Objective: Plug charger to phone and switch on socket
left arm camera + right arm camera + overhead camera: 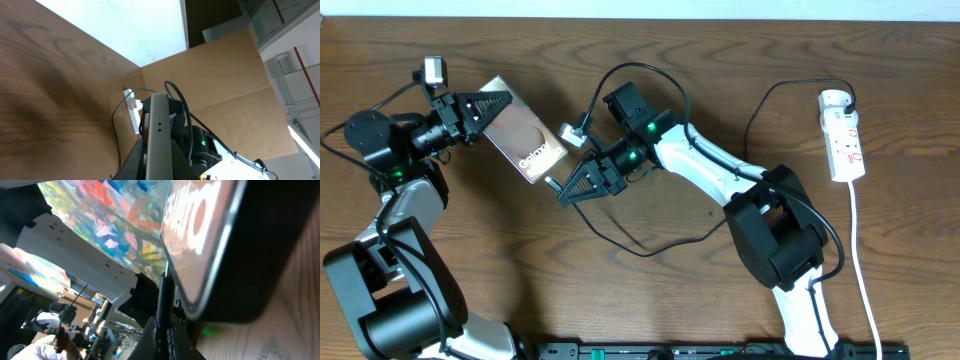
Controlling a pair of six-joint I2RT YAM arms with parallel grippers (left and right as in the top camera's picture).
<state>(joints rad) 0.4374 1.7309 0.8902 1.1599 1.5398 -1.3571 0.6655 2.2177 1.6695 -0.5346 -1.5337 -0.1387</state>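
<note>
Phone (527,138): left of centre, top end pinched by left gripper (503,103); charger (650,254) tip pinched by right gripper (563,192) at phone's lower edge, seating unconfirmed; socket (843,135) well apart, switching judged outstanding.

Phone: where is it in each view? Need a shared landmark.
Overhead: phone upper left of centre, tilted.
Left wrist: phone bottom centre, likely the grey edge-on slab.
Right wrist: phone upper right, close up, "Ultra" text.
Shared landmark: the wooden table, in all three.

Left end effector (500,102) pinched closed, pointing right; right end effector (562,194) pinched closed, pointing back toward it.
</note>
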